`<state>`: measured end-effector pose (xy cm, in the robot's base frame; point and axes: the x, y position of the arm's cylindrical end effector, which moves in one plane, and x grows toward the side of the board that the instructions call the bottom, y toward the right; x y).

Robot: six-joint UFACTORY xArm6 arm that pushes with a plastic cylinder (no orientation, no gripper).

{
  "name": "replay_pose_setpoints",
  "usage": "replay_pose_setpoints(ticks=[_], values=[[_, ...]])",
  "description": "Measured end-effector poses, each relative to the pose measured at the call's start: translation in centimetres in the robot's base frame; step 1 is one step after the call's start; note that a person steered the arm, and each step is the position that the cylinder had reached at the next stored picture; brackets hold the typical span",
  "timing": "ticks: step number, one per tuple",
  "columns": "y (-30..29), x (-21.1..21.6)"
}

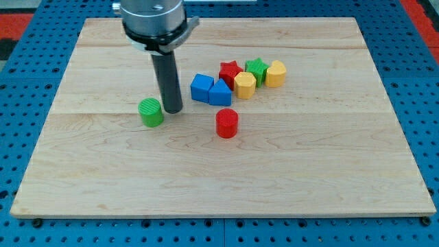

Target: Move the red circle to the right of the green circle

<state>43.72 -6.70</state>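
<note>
Red circle (227,123) on bare board (219,185)

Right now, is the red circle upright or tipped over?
Upright. The red circle stands on its flat end, round top facing up, alone below the blue blocks, apart from my tip and the green circle.

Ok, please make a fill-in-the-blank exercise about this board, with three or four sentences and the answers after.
1. My tip stands just to the view's right of the ____ circle.
2. The red circle lies toward the view's ____ from the blue blocks.
3. The red star sits between the blue blocks and the green ____.
4. The number of yellow blocks on the board is ____.

Missing words: green; bottom; star; two
</note>
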Motion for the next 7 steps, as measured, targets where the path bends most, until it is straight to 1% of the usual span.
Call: replay_pose_setpoints(ticks=[1,2,3,4,5,7], values=[[-0.5,1.4],[-9.1,0.0],[-14.6,0.8],[-7.5,-0.2],[0.7,-2.6],[16.8,-1.5]])
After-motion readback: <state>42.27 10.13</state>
